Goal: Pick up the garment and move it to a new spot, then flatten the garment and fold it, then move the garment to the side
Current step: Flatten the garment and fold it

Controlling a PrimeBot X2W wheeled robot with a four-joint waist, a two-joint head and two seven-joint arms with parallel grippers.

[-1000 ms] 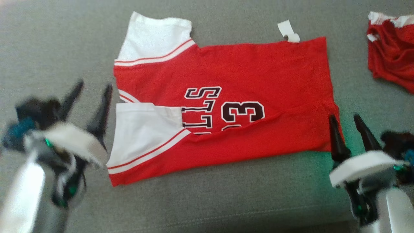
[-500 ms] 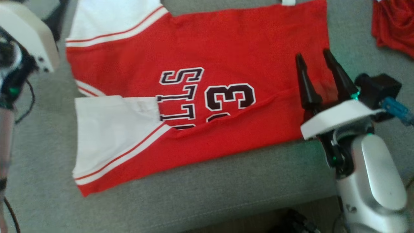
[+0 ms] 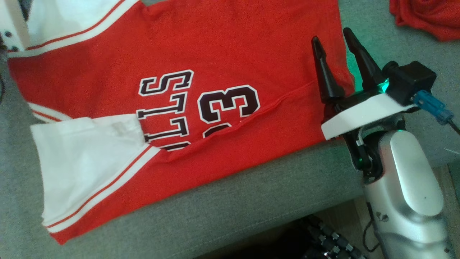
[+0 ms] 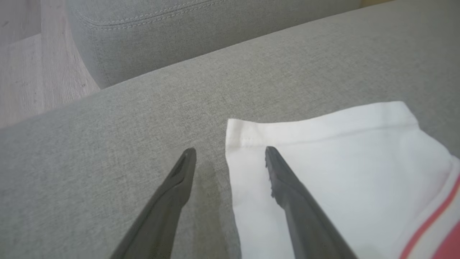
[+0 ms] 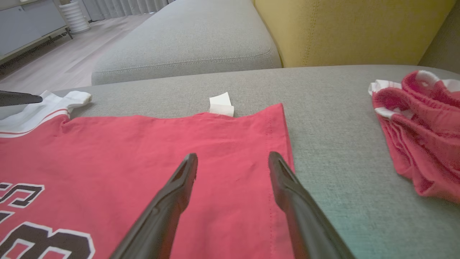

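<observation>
The front edge of the grey sofa cushion [image 3: 269, 201] is running across the foreground; the right arm's pale forearm [image 3: 409, 187] is rising from beside it; the garment [image 3: 215, 43] is lying spread on the cushion, its near long edge folded up over the lower part of the black "BULLS 23" print [image 3: 201, 108], the near white sleeve [image 3: 82, 162] turned in beside the lettering; the right gripper [image 3: 331, 34] is hanging over the jersey's hem end, jaws standing wide apart and holding nothing, one finger above red cloth, the other at the hem's edge; whether the tips are touching fabric cannot be told; at the far sleeve [image 4: 341, 162] the left gripper [image 4: 230, 150] is pointing along the cushion, jaws likewise apart and empty, one finger over white cloth, the other over bare grey upholstery; a white tag [image 5: 221, 104] is sticking out from the far edge; a smaller red garment [image 5: 420, 126] is lying crumpled well apart; a yellow cushion [image 5: 352, 28] and wooden floor [image 5: 72, 54] are showing beyond.
</observation>
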